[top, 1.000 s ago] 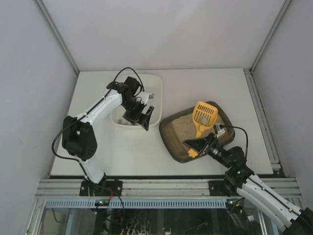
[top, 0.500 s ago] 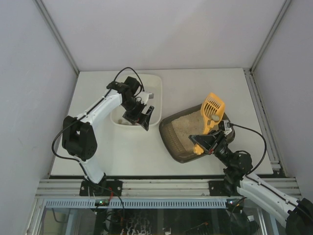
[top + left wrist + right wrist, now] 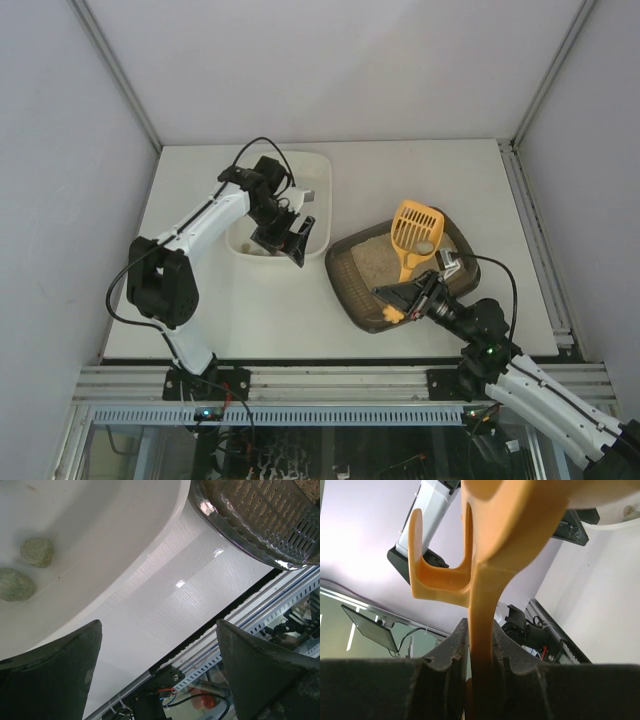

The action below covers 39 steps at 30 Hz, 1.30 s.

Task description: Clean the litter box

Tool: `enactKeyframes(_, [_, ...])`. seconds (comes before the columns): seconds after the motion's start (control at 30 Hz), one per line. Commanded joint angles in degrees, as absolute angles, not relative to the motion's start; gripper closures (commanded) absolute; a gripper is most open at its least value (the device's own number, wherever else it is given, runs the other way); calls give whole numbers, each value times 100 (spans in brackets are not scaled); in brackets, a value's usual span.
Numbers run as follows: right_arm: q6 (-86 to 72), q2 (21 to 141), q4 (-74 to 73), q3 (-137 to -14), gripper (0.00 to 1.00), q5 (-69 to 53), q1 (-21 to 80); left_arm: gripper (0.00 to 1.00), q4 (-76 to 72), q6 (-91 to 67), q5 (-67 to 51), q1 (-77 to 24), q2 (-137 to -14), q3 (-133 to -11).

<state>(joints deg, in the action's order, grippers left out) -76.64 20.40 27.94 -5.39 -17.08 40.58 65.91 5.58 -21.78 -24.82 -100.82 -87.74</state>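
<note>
The dark brown litter box with beige litter sits right of centre. My right gripper is shut on the handle of the yellow slotted scoop, and holds its head above the litter at the box's far side. A small grey lump seems to lie in the scoop head. In the right wrist view the handle is clamped between my fingers. My left gripper is open and empty over the near edge of the white tub. The left wrist view shows two grey-green clumps in the tub.
The litter box's rim shows in the left wrist view, just right of the tub. The table's near edge with its metal rail lies just in front of the litter box. Grey walls enclose the table on three sides.
The scoop head swung up and to the right half a second ago. It is now back down and left over the litter box. The left arm has not moved.
</note>
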Motion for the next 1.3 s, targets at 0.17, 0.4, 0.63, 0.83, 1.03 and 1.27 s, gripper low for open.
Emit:
enactKeyframes(0.17, [-8029,2072,4011,203,100,-1697,4115,0,6495,580,-2259,-2447,-9866,-8606])
enactKeyframes(0.4, [-8204,1430,4090,675,100,-1369,4203,0,6487,584,-2241,-2443,-9868,-8604])
enactKeyframes(0.63, [-8021,1477,3746,413,100,-1472,4201,0,6512,571,-2283,-2447,-9949,-8657])
enactKeyframes(0.83, [-7492,1836,2906,-608,100,-1524,4203,0,6520,572,-2285,-2445,-9941,-8658])
enactKeyframes(1.03, [-7470,2348,3205,-861,100,-1758,4202,0,6525,573,-2306,-2449,-9923,-8640])
enactKeyframes(1.27, [-7475,2332,3210,-861,100,-1759,4192,0,6513,576,-2320,-2450,-9909,-8626])
